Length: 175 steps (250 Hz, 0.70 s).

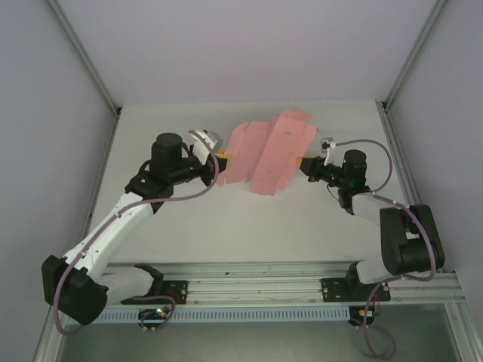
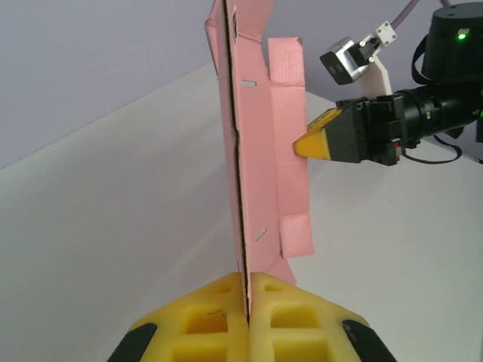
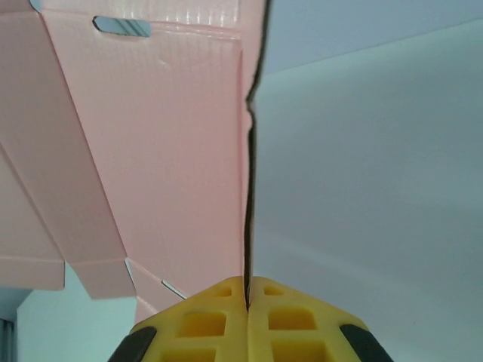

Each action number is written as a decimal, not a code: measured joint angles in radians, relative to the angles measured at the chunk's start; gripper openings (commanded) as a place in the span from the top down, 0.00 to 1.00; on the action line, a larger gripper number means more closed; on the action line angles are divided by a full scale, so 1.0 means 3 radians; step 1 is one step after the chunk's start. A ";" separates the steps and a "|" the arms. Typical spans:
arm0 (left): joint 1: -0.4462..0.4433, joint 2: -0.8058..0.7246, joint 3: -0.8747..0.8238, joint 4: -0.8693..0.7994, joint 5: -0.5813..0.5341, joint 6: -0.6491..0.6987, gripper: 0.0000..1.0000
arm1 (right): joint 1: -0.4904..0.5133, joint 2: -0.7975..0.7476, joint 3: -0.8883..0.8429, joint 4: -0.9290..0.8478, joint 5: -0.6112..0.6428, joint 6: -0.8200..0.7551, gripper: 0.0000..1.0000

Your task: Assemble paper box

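The paper box (image 1: 268, 154) is a pale pink creased card sheet, unfolded, held up off the table between both arms. My left gripper (image 1: 220, 157) is shut on its left edge; in the left wrist view the card (image 2: 253, 143) stands edge-on, pinched between the yellow fingers (image 2: 204, 320). My right gripper (image 1: 303, 164) is shut on the sheet's right edge, and in the right wrist view the card (image 3: 151, 151) rises from between the closed yellow fingers (image 3: 290, 320). From the left wrist I also see the right gripper (image 2: 311, 142) touching the card's far side.
The white table (image 1: 226, 226) lies below the sheet, with grey enclosure walls at the left, right and back. A metal rail (image 1: 256, 286) with the arm bases runs along the near edge.
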<state>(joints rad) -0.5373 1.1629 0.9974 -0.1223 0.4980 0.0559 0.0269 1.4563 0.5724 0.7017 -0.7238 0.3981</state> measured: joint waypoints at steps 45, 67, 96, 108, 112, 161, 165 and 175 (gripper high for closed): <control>0.0000 0.0000 -0.0275 0.0209 -0.0191 -0.0173 0.41 | 0.0118 -0.0223 0.0137 -0.0776 0.0240 -0.0233 1.00; 0.0001 0.0000 -0.0490 0.0235 -0.0348 -0.0289 0.23 | 0.0305 -0.0380 0.0376 -0.1403 0.0533 -0.0478 1.00; 0.0017 -0.0011 -0.0741 0.0200 -0.0535 -0.0467 0.00 | 0.0595 -0.0479 0.0722 -0.2187 0.0912 -0.0790 1.00; 0.0033 -0.0045 -0.0821 0.0160 -0.0601 -0.0520 0.00 | 0.0707 -0.0477 0.0858 -0.2510 0.1080 -0.0912 1.00; 0.0045 -0.0065 -0.0843 0.0135 -0.0627 -0.0539 0.00 | 0.0744 -0.0473 0.0905 -0.2636 0.1151 -0.0965 1.00; 0.0177 -0.0417 -0.0899 0.0029 -0.0768 -0.0701 0.00 | 0.1176 -0.0184 0.1478 -0.3723 0.2219 -0.1495 1.00; 0.0188 -0.0448 -0.0899 0.0024 -0.0779 -0.0710 0.00 | 0.1205 -0.0141 0.1520 -0.3772 0.2310 -0.1528 1.00; 0.0214 -0.0498 -0.0899 0.0015 -0.0792 -0.0730 0.00 | 0.1287 -0.0023 0.1630 -0.3905 0.2580 -0.1648 1.00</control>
<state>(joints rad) -0.4732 1.0134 0.7277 -0.1177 0.2604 -0.1631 0.4129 1.4494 1.0615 -0.4698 0.0502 -0.0963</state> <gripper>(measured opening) 0.999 0.045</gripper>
